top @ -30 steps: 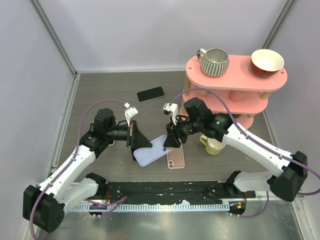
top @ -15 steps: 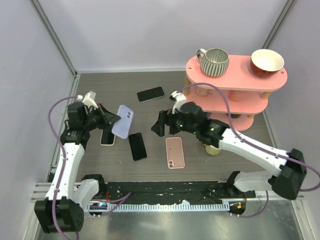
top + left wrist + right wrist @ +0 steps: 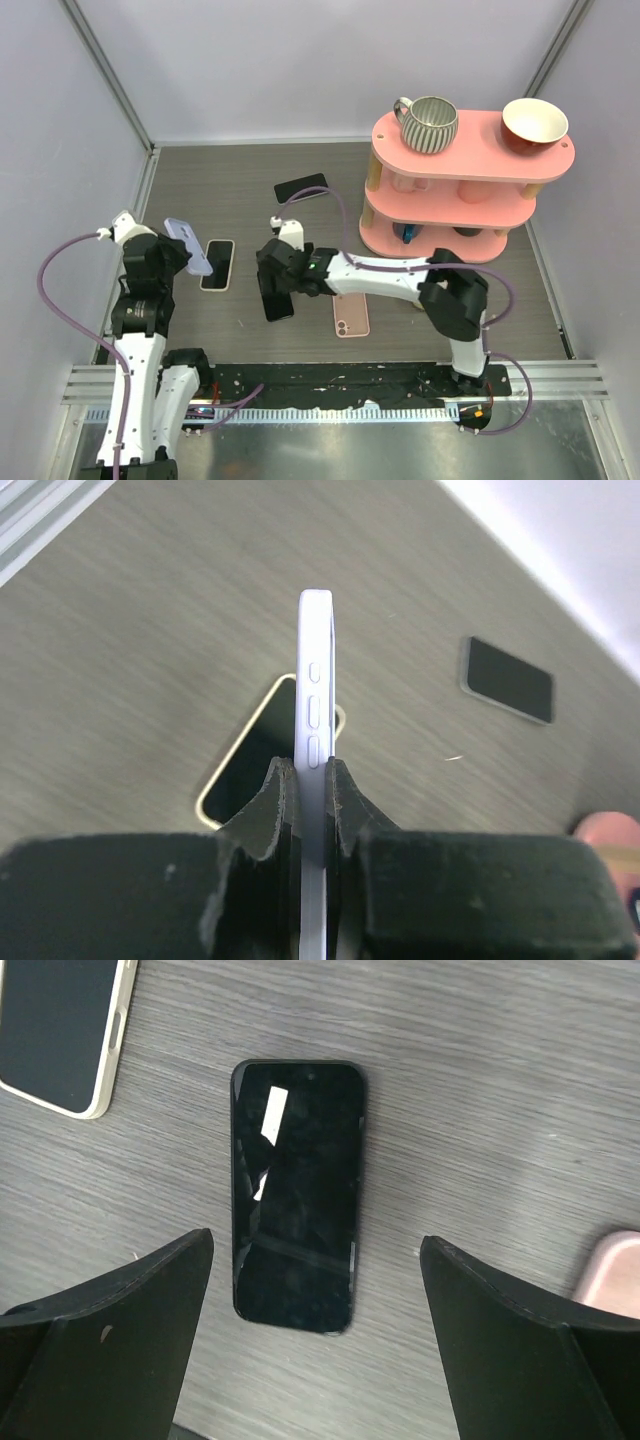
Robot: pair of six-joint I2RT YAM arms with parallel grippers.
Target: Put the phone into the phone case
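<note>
Robot lab test cell, not a home. Plain pale enclosure walls (image 3: 300, 60) on aluminium frame posts (image 3: 110, 75) box in a grey wood-grain counter (image 3: 240, 160). Two white arms (image 3: 140, 330) with purple cables (image 3: 60, 300) are bolted to a metal rail (image 3: 340, 385). Staged props: pink tiered shelf (image 3: 470, 150), striped mug (image 3: 430, 122), bowl (image 3: 534, 122).

So the left gripper (image 3: 312, 770) has the phone case (image 3: 315, 660) pinched edge-on between both fingers (image 3: 272, 800), standing straight up toward 12 o'clock with its pale lavender side (three button bumps showing) facing the camera. Behind it on the grey table (image 3: 150, 630), a cream-edged phone (image 3: 250, 760) lies screen up at about 8 o'clock from the case. A black phone (image 3: 508, 678) lies well apart at 2 o'clock, and a bit of something pink (image 3: 610, 830) pokes in at 4 o'clock.
</note>
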